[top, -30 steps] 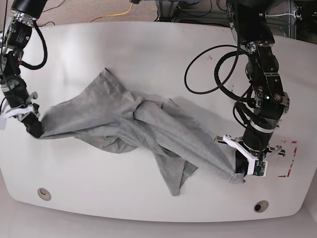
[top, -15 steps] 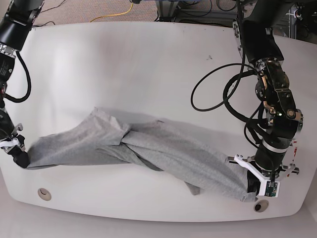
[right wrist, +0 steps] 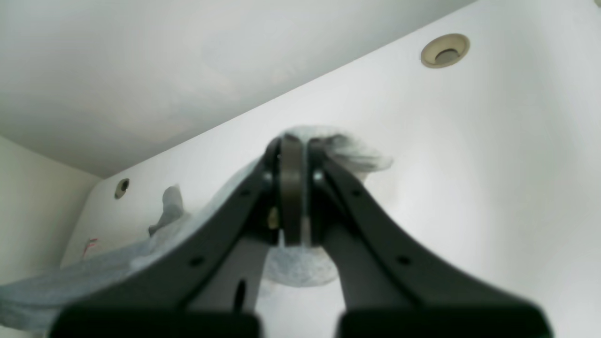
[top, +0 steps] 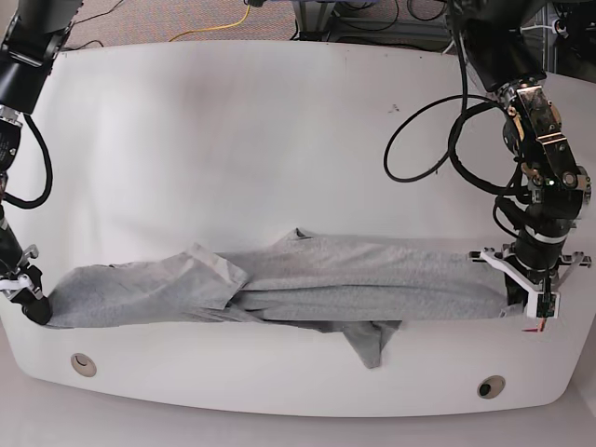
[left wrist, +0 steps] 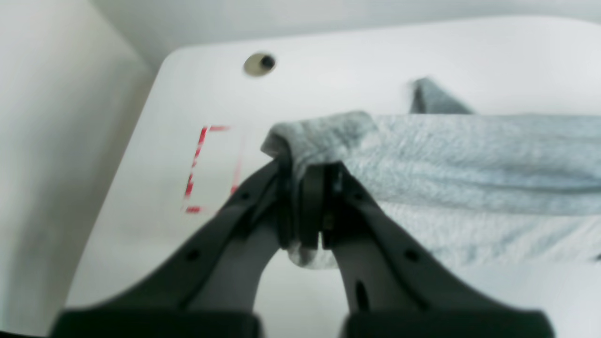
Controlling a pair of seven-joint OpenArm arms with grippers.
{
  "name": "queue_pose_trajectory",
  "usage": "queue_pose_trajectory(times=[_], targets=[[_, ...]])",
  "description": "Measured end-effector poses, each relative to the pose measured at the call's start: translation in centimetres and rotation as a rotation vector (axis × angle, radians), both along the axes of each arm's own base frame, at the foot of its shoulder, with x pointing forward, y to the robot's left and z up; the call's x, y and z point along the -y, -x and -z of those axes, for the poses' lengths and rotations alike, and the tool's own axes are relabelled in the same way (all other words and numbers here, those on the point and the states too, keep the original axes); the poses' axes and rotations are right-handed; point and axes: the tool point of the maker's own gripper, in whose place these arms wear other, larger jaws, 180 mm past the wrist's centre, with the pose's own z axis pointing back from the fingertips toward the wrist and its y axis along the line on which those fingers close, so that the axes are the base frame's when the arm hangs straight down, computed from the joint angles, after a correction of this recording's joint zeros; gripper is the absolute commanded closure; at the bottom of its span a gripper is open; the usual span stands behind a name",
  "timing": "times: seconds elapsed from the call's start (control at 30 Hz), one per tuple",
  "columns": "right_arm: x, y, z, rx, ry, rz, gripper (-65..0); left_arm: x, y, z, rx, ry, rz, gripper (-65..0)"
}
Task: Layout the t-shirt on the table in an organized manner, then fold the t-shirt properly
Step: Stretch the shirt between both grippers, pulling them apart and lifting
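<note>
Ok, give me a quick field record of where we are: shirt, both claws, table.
t-shirt: stretched into a long, bunched band across the near part of the table, not spread flat
left claw: shut on one end of the t-shirt, beside the red tape outline
right claw: shut on the opposite end, near the table's other side edge
table: white
loose fabric: a flap hangs toward the near edge
fold: not started

1. No text, label, brand or number can be read in any view.
2. The t-shirt (top: 279, 289) shows only plain grey cloth; no lettering is visible on it.
3. The one mark on the bench (top: 233, 121) is a red tape outline (left wrist: 199, 164), which carries no writing.
</note>
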Motion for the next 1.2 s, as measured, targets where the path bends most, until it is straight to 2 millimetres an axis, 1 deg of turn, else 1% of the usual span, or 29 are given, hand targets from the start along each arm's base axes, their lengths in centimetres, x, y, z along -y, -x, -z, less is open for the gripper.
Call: queue_pose_trajectory(times=[0.07, 0.17, 0.23, 0.33, 0.43, 0.5, 0.63, 0.77, 0.93, 1.1, 1.2], targets=[[0.0, 0.0, 0.1, -0.001, 0.0, 0.002, 0.0, -0.1, 0.5, 0.8, -0.02, -0.001, 0.001, 0.0], [-0.1, 0.2, 0.5, -0.009, -0.003, -0.002, 0.0, 0.0, 1.5, 2.6, -0.067, 0.0, 0.001, 0.0], [-0.1, 0.5, 1.2, -0.024, -0.003, -0.001, 0.0, 0.0, 2.3, 3.9, -0.101, 0.0, 0.001, 0.0], [-0.2, 1.5, 3.1, -0.073, -0.007, -0.004, 0.0, -0.6, 3.6, 5.4, -0.14, 0.017, -0.014, 0.0], [-0.3, 2.3, 4.9, -0.121, -0.014, -0.002, 0.0, -1.9, 4.8, 6.4, -0.167, 0.019, -0.054, 0.0], [-0.3, 2.7, 5.6, -0.14, -0.017, -0.001, 0.0, -2.5, 5.4, 6.9, -0.184, 0.015, -0.072, 0.0], [-0.6, 3.4, 6.0, -0.154, -0.004, -0.013, 0.0, -3.2, 6.9, 8.1, -0.227, -0.003, -0.07, 0.0], [-1.4, 4.6, 6.3, -0.175, 0.021, -0.041, 0.0, -3.9, 8.9, 9.7, -0.29, -0.044, -0.038, 0.0], [-1.4, 6.3, 7.2, -0.226, 0.025, -0.051, 0.0, -4.8, 11.3, 11.3, -0.36, -0.075, -0.021, 0.0], [-1.4, 8.0, 9.3, -0.289, 0.022, -0.052, 0.0, -5.8, 13.8, 12.7, -0.425, -0.091, -0.026, 0.0], [-1.8, 9.3, 11.0, -0.335, 0.003, -0.053, 0.0, -6.6, 14.9, 13.1, -0.455, -0.116, -0.021, 0.0]])
